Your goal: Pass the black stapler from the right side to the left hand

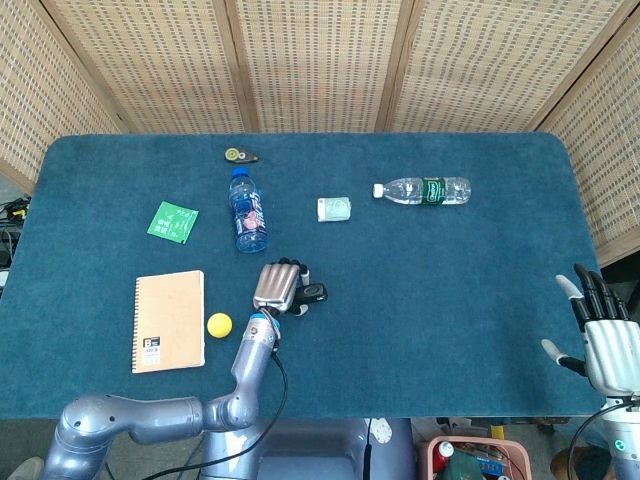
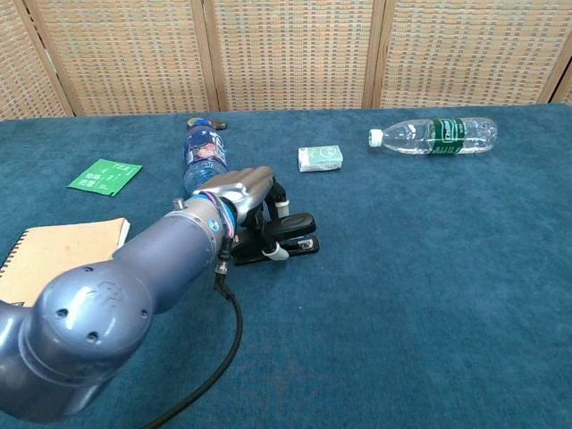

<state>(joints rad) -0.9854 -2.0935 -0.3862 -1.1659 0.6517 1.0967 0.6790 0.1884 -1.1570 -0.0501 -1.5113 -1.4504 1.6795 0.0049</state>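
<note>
The black stapler [image 1: 315,293] lies on the blue table [image 1: 450,300] a little left of centre. My left hand [image 1: 280,287] covers its left half. In the chest view, the left hand [image 2: 246,198] has its fingers curled over the top of the stapler [image 2: 299,223] and its thumb against the near side, gripping it on the cloth. My right hand [image 1: 608,340] is open with fingers spread, over the table's right front corner and far from the stapler. The chest view does not show the right hand.
A blue bottle [image 1: 247,212] lies just behind the left hand. A tan notebook [image 1: 168,320] and a yellow ball [image 1: 219,324] lie to its left, a green packet [image 1: 173,221] further back. A small white box [image 1: 334,208] and a clear bottle [image 1: 423,190] lie toward the back.
</note>
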